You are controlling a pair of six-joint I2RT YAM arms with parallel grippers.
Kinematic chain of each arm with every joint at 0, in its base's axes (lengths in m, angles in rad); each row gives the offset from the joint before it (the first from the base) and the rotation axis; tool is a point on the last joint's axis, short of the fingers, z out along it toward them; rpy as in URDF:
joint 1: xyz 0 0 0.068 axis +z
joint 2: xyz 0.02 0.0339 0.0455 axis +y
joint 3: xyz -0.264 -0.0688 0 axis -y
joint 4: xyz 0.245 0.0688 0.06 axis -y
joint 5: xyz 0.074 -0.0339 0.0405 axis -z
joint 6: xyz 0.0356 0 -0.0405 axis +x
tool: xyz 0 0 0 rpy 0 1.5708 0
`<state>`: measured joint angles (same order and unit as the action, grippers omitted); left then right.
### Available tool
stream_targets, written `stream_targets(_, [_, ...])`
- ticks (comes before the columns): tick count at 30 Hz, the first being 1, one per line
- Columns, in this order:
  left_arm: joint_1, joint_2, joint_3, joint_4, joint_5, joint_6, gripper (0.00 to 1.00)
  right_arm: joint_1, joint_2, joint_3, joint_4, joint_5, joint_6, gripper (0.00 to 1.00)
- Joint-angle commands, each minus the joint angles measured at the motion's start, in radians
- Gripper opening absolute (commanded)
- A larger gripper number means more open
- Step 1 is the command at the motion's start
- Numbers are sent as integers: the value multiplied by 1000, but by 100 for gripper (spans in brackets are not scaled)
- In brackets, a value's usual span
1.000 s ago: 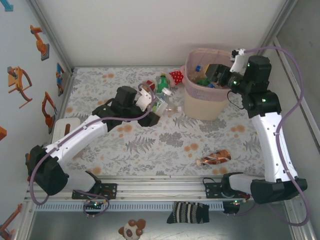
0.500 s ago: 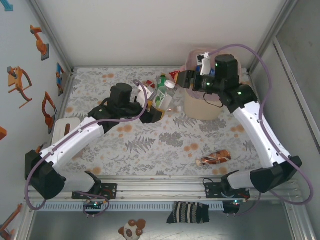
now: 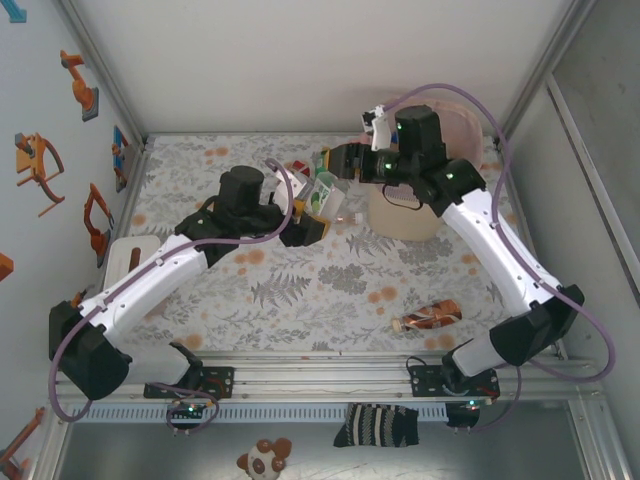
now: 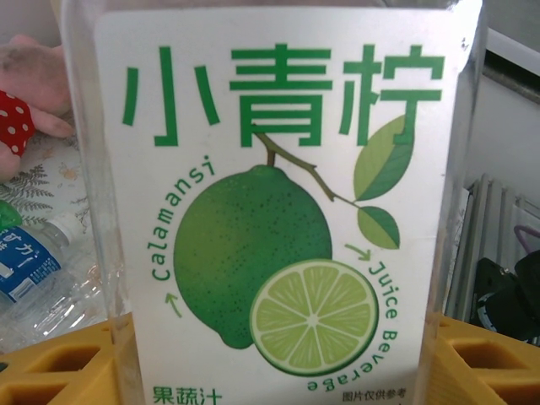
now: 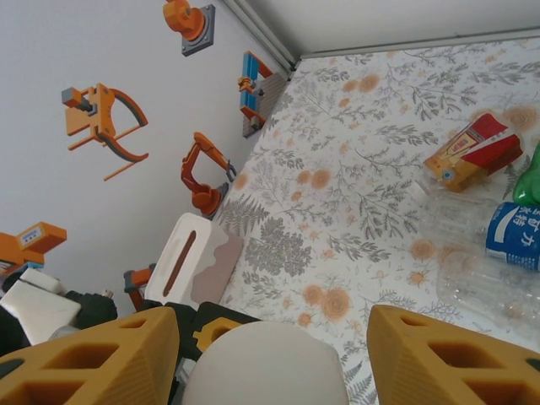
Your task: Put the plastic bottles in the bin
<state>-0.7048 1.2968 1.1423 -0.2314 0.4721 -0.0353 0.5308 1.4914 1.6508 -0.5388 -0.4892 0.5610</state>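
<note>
Right gripper (image 3: 335, 160) has swung off the tall pink mesh bin (image 3: 398, 222), jaws apart and empty. Left gripper (image 4: 270, 371) clamps a clear lime-label plastic bottle (image 4: 278, 211) left of the bin. Next, I'd say: close the right gripper on its cap end, let go with the left, and carry it to the bin.

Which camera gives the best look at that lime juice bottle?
The left wrist view. The lime bottle sits right before the lens, its label readable, clamped between the left gripper's yellow fingers. The top external view shows it small, held in that gripper, with the label too tiny to read.
</note>
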Motion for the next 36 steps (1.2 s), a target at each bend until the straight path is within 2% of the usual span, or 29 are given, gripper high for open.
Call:
stream_targets(1, [-3,-34,-9,27,24,-11,54,11,0,38,-7,21,-3,55])
stream_targets(6, [-2,-37,-9,27,20,-13,55,12,-8,34,-10,35,-1,42])
stream_targets(10, [-2,-49,-13,34,11,-19,58,13,-19,32,-11,48,1,36])
stream_targets(12, [-3,-56,-16,39,10,-22,63,12,-27,32,-10,63,2,34])
stream_targets(15, [-2,-71,-27,54,5,-32,75,11,-41,33,-7,93,-5,33])
stream_targets(19, [-2,-98,-40,58,-10,-35,81,-15,-58,51,-7,131,-10,32])
stream_targets(26, [-2,-134,-63,56,-38,-33,83,-156,-85,124,-5,122,-2,32])
stream_targets(33, [1,-145,-73,53,-47,-30,83,-359,-105,175,16,113,27,33])
stream_targets(36, [-1,-150,-77,51,-53,-31,83,-434,-115,168,31,145,33,33])
